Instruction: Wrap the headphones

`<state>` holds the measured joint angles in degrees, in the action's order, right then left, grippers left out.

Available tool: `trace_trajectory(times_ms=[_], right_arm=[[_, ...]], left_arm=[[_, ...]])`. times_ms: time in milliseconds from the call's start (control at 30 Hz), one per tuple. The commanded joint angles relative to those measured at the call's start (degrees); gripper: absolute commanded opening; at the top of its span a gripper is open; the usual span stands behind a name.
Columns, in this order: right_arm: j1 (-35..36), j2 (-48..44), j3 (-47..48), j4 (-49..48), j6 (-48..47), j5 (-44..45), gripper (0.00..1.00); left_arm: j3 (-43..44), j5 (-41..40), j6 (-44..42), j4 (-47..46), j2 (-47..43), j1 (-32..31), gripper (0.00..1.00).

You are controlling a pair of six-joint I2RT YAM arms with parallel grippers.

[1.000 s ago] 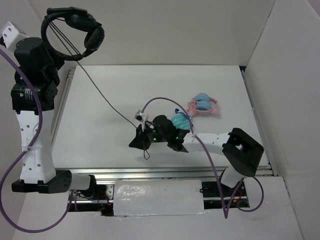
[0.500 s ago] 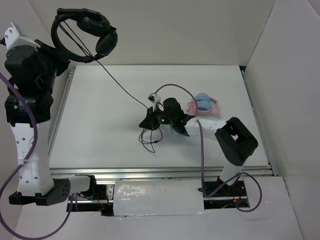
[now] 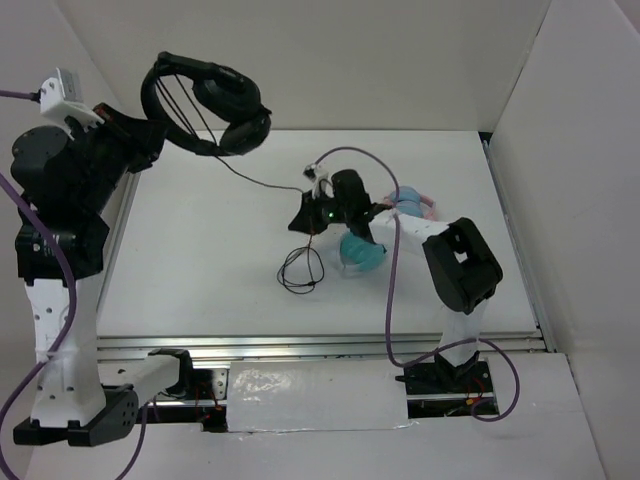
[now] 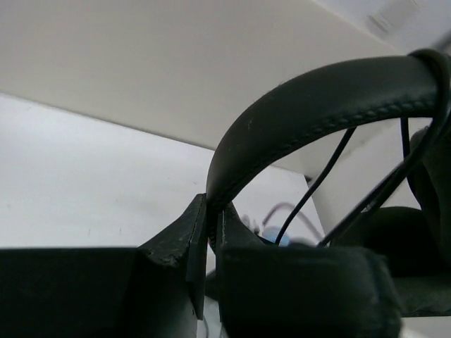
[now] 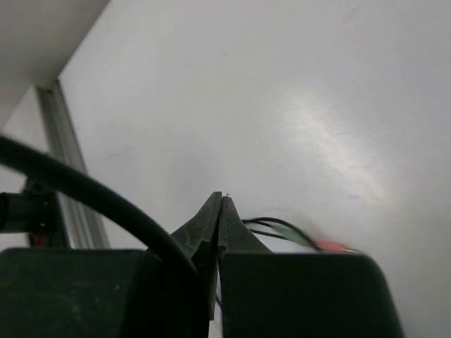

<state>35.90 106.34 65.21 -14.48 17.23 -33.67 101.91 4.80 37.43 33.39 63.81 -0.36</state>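
The left gripper (image 4: 210,211) pinches the headband (image 4: 303,105), holding the headphones (image 3: 240,128) in the air, well left of and behind the teal headset (image 3: 362,250). The cable (image 3: 255,181) runs from them to the right gripper (image 5: 220,208), just behind and left of the teal headset. Its fingers are pressed together, apparently on the cable. The slack lies as a loop (image 3: 284,275) on the table (image 3: 200,260), just left of the teal headset.

The headband looks stiff enough to clamp. The cable is thin, limp and likely to slip or snag, so it is best pinched close to the loop. A pink set (image 3: 412,200) sits just behind and right of the teal headset, crowding that side. The table to its left is open, and walls close off the back and right.
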Motion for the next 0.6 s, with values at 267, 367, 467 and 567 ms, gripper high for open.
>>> trace_trajectory(times_ms=[267, 367, 467, 567], right_arm=[[-14.9, 2.6, 34.4, 29.5, -23.4, 4.7, 0.0], [-14.8, 4.0, 42.8, 37.1, -29.9, 8.3, 0.0], [-13.8, 4.0, 49.3, 43.1, -34.0, 12.4, 0.0], [-12.4, 2.6, 48.9, 43.7, -36.4, 16.8, 0.0]], left_arm=[[-28.9, 27.5, -14.2, -16.8, -14.9, -2.4, 0.0], [-33.6, 24.7, -17.3, -16.9, -15.7, -7.2, 0.0], [-37.0, 17.7, -19.3, -15.6, -14.7, -12.6, 0.0], [-39.1, 12.7, -21.0, -14.1, -12.1, -19.2, 0.0]])
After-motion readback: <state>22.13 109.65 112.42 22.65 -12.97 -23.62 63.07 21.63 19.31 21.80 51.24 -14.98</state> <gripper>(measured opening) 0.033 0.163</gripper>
